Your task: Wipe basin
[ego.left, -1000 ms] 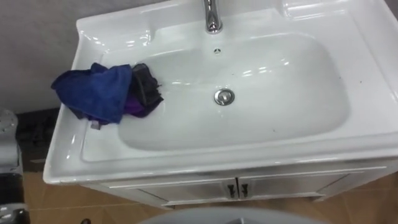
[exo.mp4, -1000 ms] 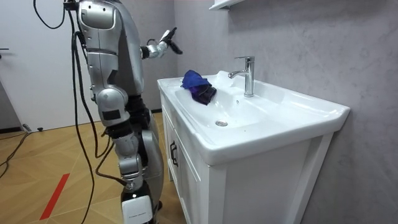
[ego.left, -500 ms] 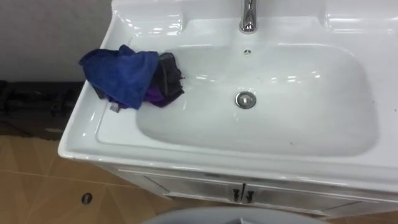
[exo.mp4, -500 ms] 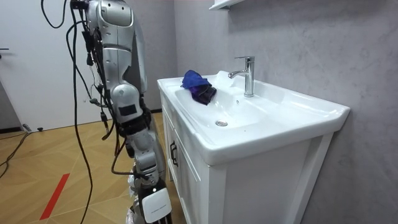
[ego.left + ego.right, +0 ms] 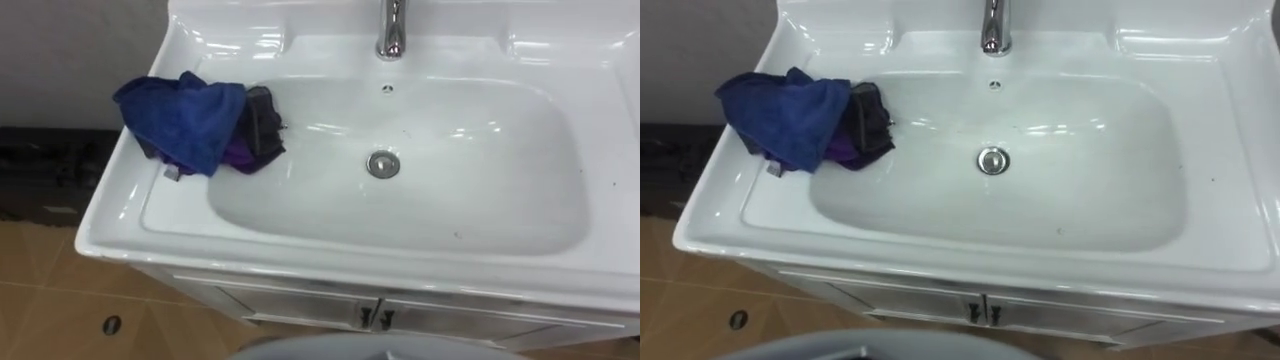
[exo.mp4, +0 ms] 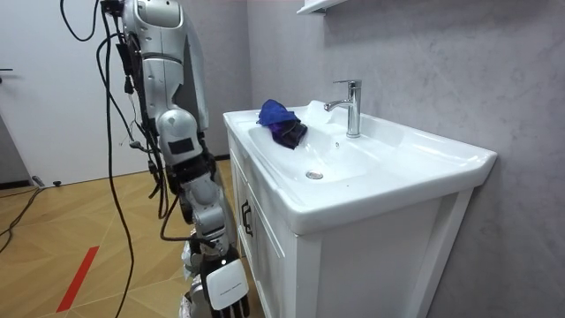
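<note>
A white basin (image 5: 480, 200) is set in a white vanity top, with a round metal drain (image 5: 383, 164) in its floor and a chrome faucet (image 5: 392, 30) at the back. A crumpled blue cloth (image 5: 185, 120) lies on the basin's left rim, and a dark purple part (image 5: 255, 135) of it hangs over into the bowl. In the room view the cloth (image 6: 278, 119) sits at the far end of the basin (image 6: 353, 168). There the robot stands upright on the floor beside the cabinet's front, at the room view's left.
Below the basin are white cabinet doors with two small dark handles (image 5: 372, 318). The floor is wood, with a red line (image 6: 79, 278) on it. A dark object (image 5: 40, 170) stands left of the cabinet. A grey wall runs behind the faucet (image 6: 351, 106), with a shelf (image 6: 318, 7) above.
In the room view the robot has stepped closer to the cabinet, and the hand raised a second ago has dropped out of sight. The eye view has shifted with the camera. The cloth has not moved.
</note>
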`<state>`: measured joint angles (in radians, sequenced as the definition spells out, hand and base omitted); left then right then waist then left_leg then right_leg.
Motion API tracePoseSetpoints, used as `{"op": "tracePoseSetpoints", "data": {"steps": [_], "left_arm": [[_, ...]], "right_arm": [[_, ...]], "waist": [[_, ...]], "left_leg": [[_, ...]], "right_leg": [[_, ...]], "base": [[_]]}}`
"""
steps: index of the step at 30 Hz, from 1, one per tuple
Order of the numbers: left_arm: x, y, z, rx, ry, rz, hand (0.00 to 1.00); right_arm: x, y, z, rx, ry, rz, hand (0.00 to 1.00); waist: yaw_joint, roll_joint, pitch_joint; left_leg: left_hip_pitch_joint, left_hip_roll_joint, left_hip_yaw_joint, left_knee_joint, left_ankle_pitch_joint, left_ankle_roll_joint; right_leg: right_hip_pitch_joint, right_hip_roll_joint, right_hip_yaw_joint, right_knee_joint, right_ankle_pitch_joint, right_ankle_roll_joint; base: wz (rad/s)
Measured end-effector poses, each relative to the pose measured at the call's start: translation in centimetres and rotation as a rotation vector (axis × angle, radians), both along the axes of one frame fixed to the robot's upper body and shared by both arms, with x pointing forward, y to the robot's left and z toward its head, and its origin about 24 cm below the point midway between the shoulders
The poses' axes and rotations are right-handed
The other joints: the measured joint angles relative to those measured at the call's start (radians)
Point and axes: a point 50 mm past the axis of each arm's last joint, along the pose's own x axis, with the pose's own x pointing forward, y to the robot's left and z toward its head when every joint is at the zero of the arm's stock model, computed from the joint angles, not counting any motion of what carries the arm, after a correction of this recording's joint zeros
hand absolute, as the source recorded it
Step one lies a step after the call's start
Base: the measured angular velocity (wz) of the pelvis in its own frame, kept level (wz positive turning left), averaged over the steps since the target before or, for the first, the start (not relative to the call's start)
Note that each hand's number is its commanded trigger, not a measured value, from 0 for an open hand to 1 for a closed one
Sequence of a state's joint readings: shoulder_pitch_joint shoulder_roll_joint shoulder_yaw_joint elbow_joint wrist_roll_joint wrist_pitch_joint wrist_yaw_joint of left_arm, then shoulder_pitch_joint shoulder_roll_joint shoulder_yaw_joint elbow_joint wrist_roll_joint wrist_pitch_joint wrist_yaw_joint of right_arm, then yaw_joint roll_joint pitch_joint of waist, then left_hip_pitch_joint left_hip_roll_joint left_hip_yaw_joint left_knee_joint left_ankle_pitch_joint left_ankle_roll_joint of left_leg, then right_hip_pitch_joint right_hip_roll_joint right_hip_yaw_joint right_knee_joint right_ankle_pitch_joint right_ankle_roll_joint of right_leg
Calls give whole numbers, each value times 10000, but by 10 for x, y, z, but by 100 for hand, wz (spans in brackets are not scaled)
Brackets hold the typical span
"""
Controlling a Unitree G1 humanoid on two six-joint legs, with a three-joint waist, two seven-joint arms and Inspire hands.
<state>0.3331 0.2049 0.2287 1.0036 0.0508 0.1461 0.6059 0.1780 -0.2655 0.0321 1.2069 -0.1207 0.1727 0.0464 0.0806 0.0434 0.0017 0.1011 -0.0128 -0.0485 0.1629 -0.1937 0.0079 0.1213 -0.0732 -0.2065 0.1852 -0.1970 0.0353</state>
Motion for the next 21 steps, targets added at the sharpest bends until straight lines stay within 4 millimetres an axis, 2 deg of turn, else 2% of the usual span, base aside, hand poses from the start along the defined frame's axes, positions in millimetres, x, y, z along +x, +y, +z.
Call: {"op": "tracePoseSetpoints", "data": {"steps": [4, 7, 9, 11, 16, 21], "left_arm": [[5, -8, -6, -751, -80, -277, 0], [11, -12, -9, -1284, -163, -378, 0], [9, -14, -11, -1546, 2, -356, 0], [2, -18, -14, -1839, 417, -405, 0], [-5, -31, -20, -2494, 824, -350, 0], [-1, -39, -24, -3256, 769, -394, 0]], "right_arm": [[1, 4, -2, 116, 4, 6, 0], [-4, 5, -2, 180, 214, -13, 0], [-7, 6, -2, 265, 366, -53, 0], [-11, 9, -4, 368, 613, -67, 0], [-20, 23, -8, 717, 1078, -271, 0], [-21, 29, -9, 818, 1246, -232, 0]], "waist": [[-222, -19, -3], [-314, -76, -35], [-346, -133, -46], [-506, -207, -22], [-502, -373, -13], [-501, -380, -13]], "left_leg": [[1, -2, -93, 26, -15, -7], [15, -2, -90, 17, -15, -8], [109, -1, -66, 4, -15, -7], [225, -12, -48, -12, -17, -5], [350, -11, 50, -23, -51, 11], [296, -7, 157, 44, -168, 40]], "right_leg": [[76, -2, -115, -3, -15, -9], [36, -11, -108, 12, -50, -11], [86, -12, -89, 13, -55, -7], [219, -17, -69, -5, -69, 11], [261, -15, 50, -8, -91, 24], [200, -21, 140, 60, -107, 49]], "base": [[8], [0], [-4], [-3], [-6], [-5]]}}
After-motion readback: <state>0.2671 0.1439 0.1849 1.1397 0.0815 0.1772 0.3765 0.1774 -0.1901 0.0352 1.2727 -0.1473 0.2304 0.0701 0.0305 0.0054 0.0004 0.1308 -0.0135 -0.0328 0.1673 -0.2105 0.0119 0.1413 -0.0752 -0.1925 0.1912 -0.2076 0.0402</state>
